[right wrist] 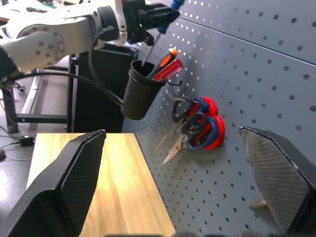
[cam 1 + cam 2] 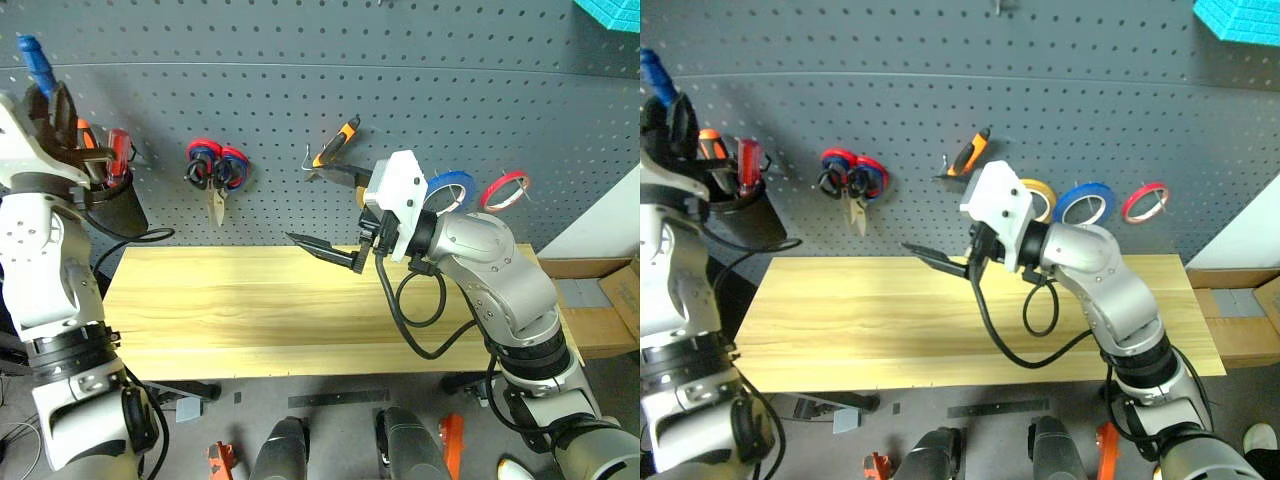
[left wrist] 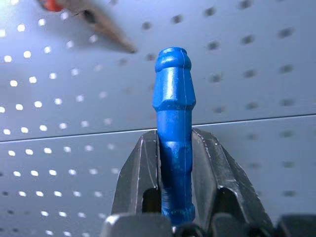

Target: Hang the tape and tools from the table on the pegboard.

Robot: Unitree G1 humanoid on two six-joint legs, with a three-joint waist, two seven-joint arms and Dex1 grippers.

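Note:
My left gripper [image 2: 45, 95] is raised at the far left of the pegboard [image 2: 300, 60], shut on the blue-handled screwdriver [image 3: 174, 143]. The screwdriver's thin shaft points down at the mouth of a black cup [image 1: 140, 89]. My right gripper [image 2: 335, 212] stands open over the bare table [image 2: 230, 300], pointing left, with nothing between its fingers. On the pegboard hang the blue tape [image 2: 450, 188], the orange-and-black tool [image 2: 335, 145] and the black-handled scissors [image 1: 183, 111], which overlap a red-and-blue pair.
The black cup [image 2: 115, 205] hangs on the pegboard and holds an orange and a red screwdriver. A yellow roll [image 2: 1040, 195] and a red roll [image 2: 505, 190] hang beside the blue tape. A cardboard box [image 2: 600, 310] sits off the table's right end.

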